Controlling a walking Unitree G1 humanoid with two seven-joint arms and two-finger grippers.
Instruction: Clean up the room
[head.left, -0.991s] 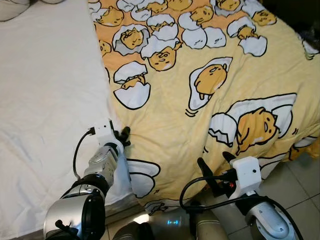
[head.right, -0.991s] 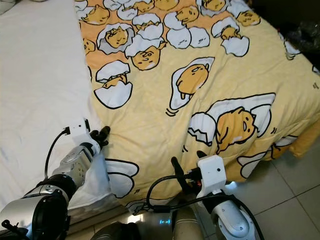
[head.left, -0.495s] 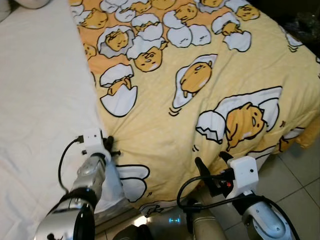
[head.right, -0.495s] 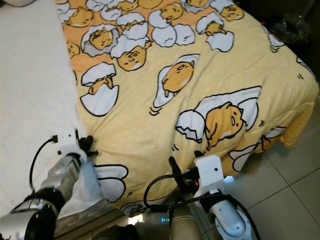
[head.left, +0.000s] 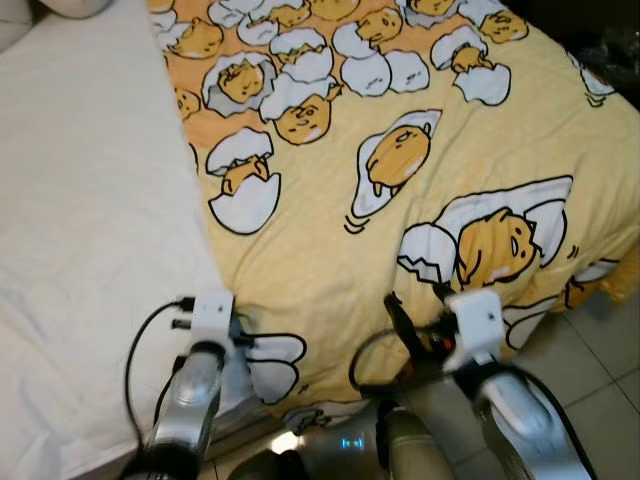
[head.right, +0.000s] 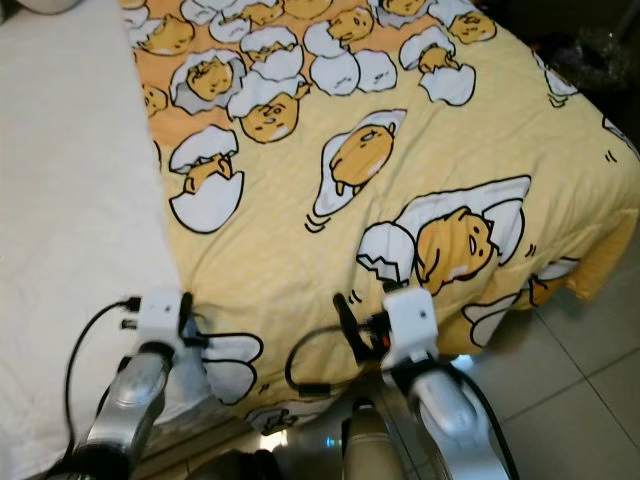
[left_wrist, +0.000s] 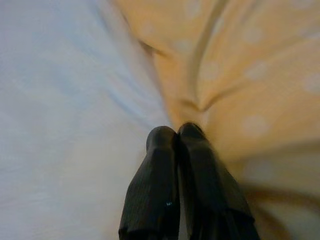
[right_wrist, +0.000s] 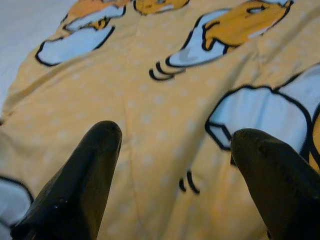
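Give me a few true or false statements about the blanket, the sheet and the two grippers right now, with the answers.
1. The left gripper is shut at the blanket's edge. True; whether it pinches the cloth cannot be told.
2. The right gripper is shut on the blanket. False: its fingers are apart, above the blanket.
3. The blanket covers the whole bed. False: the white sheet lies bare on the robot's left.
4. The blanket is yellow with egg cartoons. True.
5. Tiled floor shows at the right. True.
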